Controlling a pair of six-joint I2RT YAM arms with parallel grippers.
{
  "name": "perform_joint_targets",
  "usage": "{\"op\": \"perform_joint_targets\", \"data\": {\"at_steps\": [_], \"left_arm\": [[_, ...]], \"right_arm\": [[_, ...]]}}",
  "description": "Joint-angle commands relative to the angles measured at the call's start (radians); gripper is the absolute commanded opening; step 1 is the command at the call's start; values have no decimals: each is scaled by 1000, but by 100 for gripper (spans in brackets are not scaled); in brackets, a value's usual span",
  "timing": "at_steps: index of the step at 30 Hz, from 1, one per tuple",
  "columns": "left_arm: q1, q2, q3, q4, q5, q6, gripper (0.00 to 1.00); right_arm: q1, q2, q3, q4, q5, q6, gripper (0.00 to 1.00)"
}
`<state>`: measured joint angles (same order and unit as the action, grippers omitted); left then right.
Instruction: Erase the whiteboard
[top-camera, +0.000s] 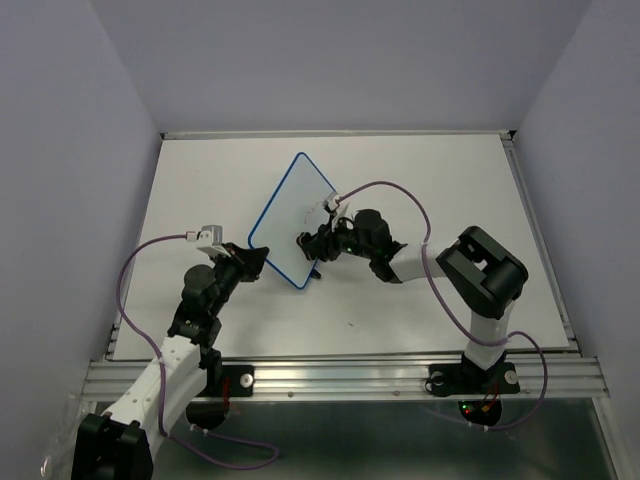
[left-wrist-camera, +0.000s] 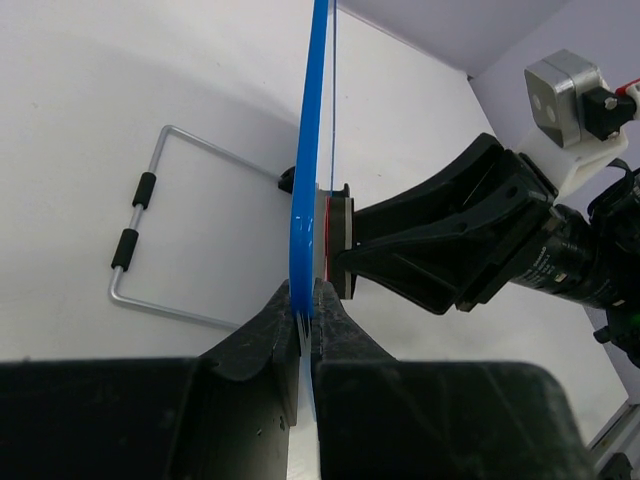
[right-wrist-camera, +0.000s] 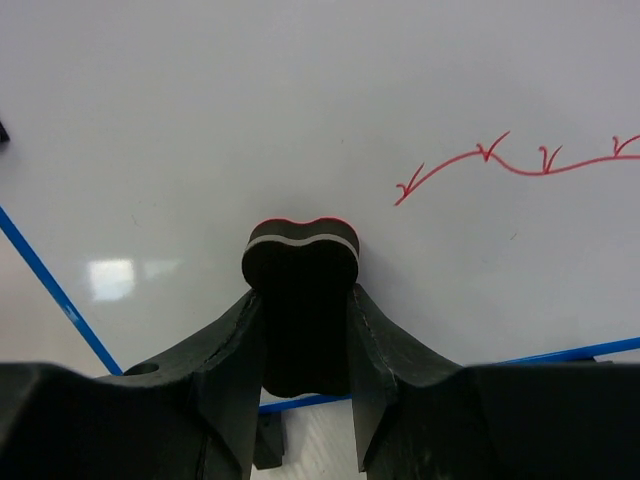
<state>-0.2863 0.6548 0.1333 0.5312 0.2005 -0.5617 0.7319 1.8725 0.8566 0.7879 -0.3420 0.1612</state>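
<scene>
The whiteboard (top-camera: 290, 215), white with a thin blue frame, stands tilted on the table. In the left wrist view it shows edge-on as the whiteboard's blue frame (left-wrist-camera: 305, 180), and my left gripper (left-wrist-camera: 308, 300) is shut on that frame at the left edge. My right gripper (right-wrist-camera: 300, 300) is shut on a black eraser (right-wrist-camera: 300, 250), whose red-felt face presses against the board surface (right-wrist-camera: 250, 100). A red scribble (right-wrist-camera: 500, 165) runs to the right of the eraser. From above, the right gripper (top-camera: 312, 240) sits near the board's lower right edge.
A bent metal wire stand (left-wrist-camera: 150, 240) with black sleeves lies behind the board. The white tabletop (top-camera: 430, 180) is bounded by lilac walls at the back and sides and an aluminium rail (top-camera: 350, 375) at the front. The right arm's camera (left-wrist-camera: 560, 90) is close by.
</scene>
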Motion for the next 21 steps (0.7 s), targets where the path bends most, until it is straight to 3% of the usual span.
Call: {"op": "perform_joint_targets", "data": {"at_steps": [1,7,21], "left_arm": [[-14,20,19,-68,51,23,0],[-14,25,19,-66,54,23,0],[-16,37,22,-63,56,25,0]], "right_arm": [[-6,28,129,-16,92,-12,1],[-6,59,225,-58,188,-31,1],[-35,97,326,-72,163,-22,1]]}}
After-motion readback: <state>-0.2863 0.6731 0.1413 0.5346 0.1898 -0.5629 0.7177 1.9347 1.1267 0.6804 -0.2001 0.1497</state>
